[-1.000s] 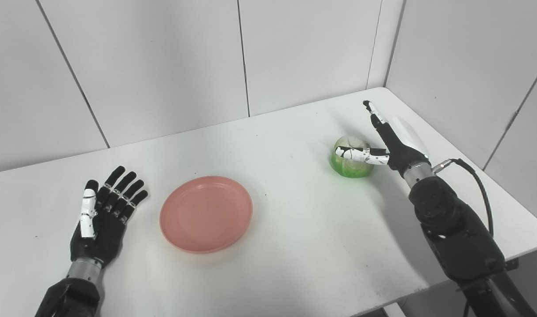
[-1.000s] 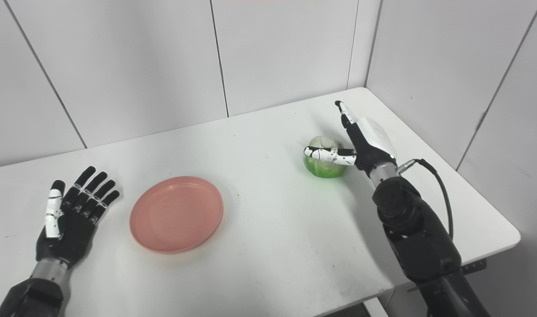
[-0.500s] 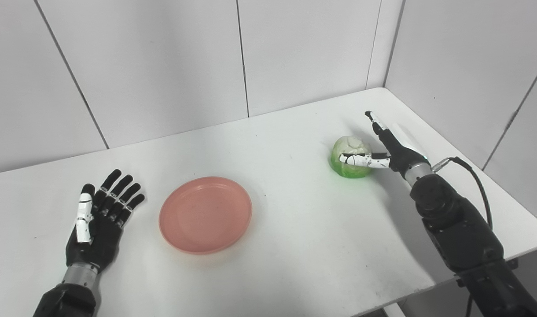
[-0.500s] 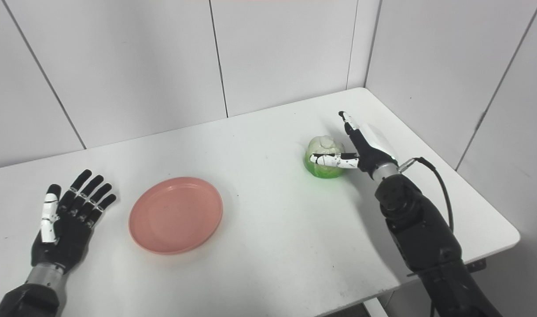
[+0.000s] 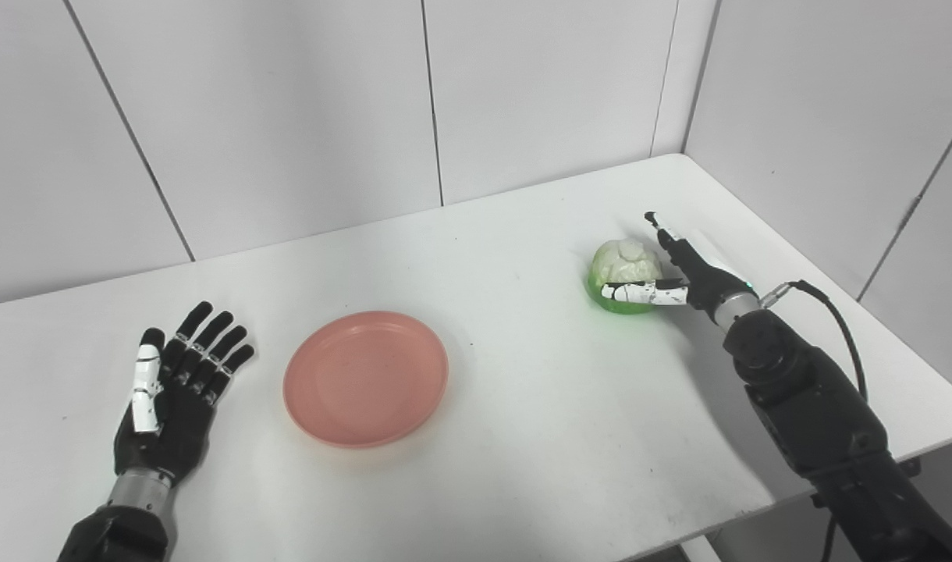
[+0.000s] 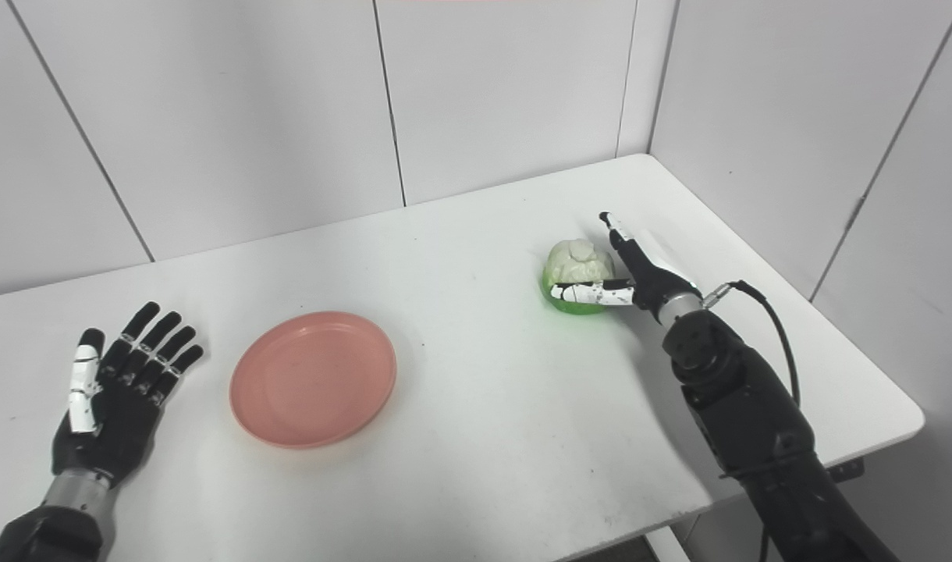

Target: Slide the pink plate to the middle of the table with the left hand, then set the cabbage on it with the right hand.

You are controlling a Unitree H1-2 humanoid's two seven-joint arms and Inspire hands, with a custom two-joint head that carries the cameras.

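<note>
Pink plate [image 5: 365,378] lying flat on the white table [image 5: 523,437], left of centre. Green-and-white cabbage [image 5: 623,266] sitting on the table at far right. Right hand [image 5: 683,269] reaching beside the cabbage, thumb across its near side, fingers spread, not clamped. Left hand [image 5: 172,390] held above the table at near left, fingers apart, holding nothing.
</note>
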